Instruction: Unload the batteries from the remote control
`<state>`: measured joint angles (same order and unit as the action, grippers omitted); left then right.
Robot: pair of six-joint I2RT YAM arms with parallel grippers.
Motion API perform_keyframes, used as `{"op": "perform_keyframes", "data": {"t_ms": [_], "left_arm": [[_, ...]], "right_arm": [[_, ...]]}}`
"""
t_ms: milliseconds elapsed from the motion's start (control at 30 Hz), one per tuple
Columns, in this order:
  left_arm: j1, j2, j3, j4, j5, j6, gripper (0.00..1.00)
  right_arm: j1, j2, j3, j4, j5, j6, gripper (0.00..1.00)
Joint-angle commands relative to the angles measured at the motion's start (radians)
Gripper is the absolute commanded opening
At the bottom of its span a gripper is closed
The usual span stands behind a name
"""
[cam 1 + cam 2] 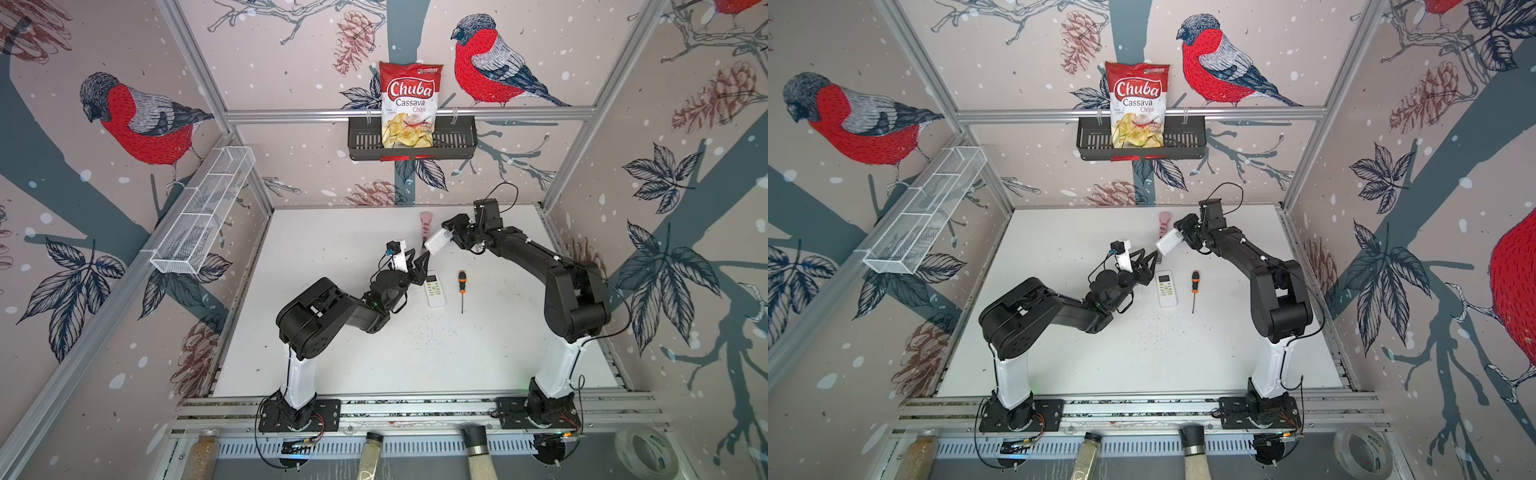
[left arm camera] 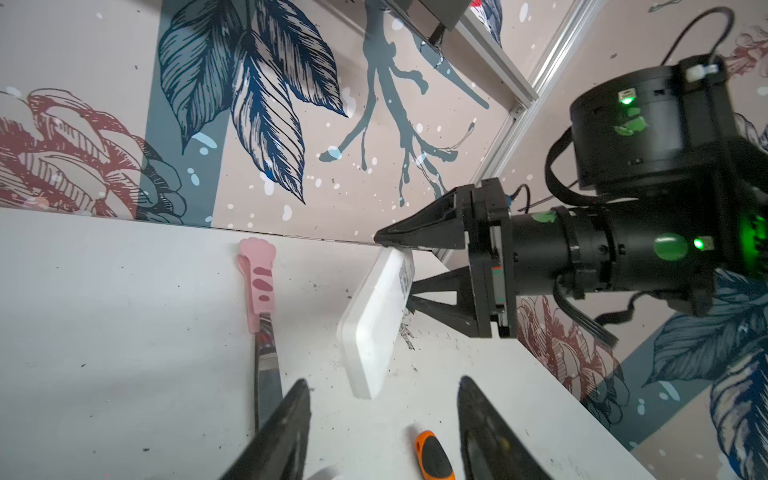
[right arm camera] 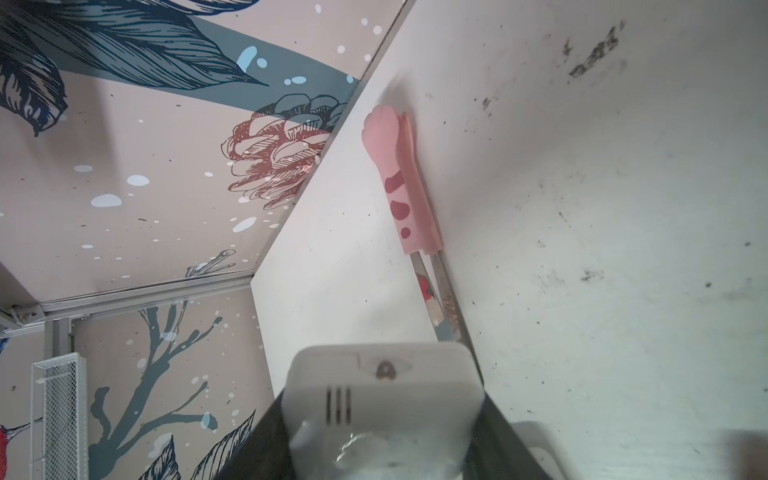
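My right gripper [image 1: 451,237] is shut on a white remote control [image 1: 438,243], held tilted in the air above the back middle of the table. In the right wrist view the remote control [image 3: 382,399] fills the gap between the fingers [image 3: 498,432], its end face with three slots towards the camera. In the left wrist view the remote control [image 2: 374,328] hangs just beyond my left gripper [image 2: 385,382], which is open with nothing between its fingers. In both top views the left gripper [image 1: 1152,259] sits close beside the remote's free end. The batteries are hidden.
A second white remote [image 1: 434,288] lies buttons-up on the table [image 1: 332,353], next to an orange-and-black screwdriver [image 1: 461,286]. A pink paw-handled metal tool [image 1: 426,224] lies behind. A chips bag [image 1: 409,104] stands in a black wall basket; a white wire shelf [image 1: 203,212] hangs left.
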<state>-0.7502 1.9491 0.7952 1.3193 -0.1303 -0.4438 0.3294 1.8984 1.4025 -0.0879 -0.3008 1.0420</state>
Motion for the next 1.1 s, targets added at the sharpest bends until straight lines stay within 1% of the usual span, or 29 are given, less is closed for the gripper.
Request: {"op": "perform_keyframes", "data": {"t_ms": [0, 167, 367, 633, 900, 1067], "left_arm": [[0.000, 0.027, 0.039, 0.048, 0.022, -0.016, 0.52], [0.002, 0.068, 0.071, 0.039, 0.032, -0.044, 0.43], [0.003, 0.090, 0.097, 0.022, 0.031, -0.061, 0.42], [0.012, 0.105, 0.150, -0.044, 0.021, -0.067, 0.35], [0.014, 0.139, 0.190, -0.063, 0.031, -0.083, 0.33], [0.018, 0.146, 0.197, -0.080, 0.037, -0.092, 0.29]], "right_arm": [[0.011, -0.022, -0.011, 0.014, 0.027, -0.023, 0.19], [0.025, -0.044, -0.020, 0.029, 0.040, -0.025, 0.19], [0.035, -0.056, -0.013, 0.038, 0.030, -0.031, 0.19], [0.042, -0.079, -0.034, 0.060, 0.017, -0.028, 0.18], [0.051, -0.085, -0.039, 0.069, 0.012, -0.030, 0.16], [0.054, -0.087, -0.041, 0.073, 0.009, -0.031, 0.15]]}}
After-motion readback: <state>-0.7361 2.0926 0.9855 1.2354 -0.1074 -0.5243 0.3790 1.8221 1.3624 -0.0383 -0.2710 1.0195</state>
